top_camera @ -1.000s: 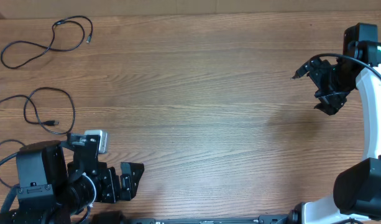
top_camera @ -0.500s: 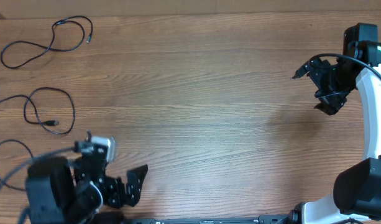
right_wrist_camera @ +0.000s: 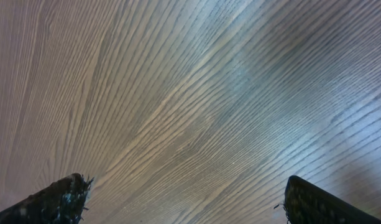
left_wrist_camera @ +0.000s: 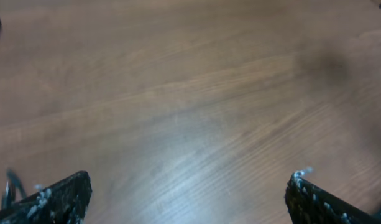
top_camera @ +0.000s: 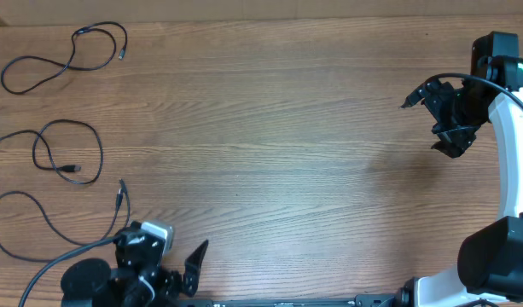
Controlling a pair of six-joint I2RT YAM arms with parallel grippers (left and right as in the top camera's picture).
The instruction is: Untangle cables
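Three thin black cables lie apart on the left of the wooden table in the overhead view. One (top_camera: 77,33) is at the far left corner, one (top_camera: 71,169) loops in the middle left, and one (top_camera: 120,194) curves at the near left with its plug pointing away. My left gripper (top_camera: 183,271) is open and empty at the front edge, right of the near cable. In the left wrist view its jaws (left_wrist_camera: 187,202) span bare wood. My right gripper (top_camera: 444,119) is open and empty at the far right, and the right wrist view (right_wrist_camera: 185,199) shows only wood between its fingers.
The wooden table (top_camera: 278,153) runs between the two arms. The right arm's white base (top_camera: 500,256) stands at the right edge. A sliver of cable (left_wrist_camera: 10,186) shows beside the left finger in the left wrist view.
My left arm has pulled back toward the front edge, uncovering the plug end of the near cable. The right arm has not moved.
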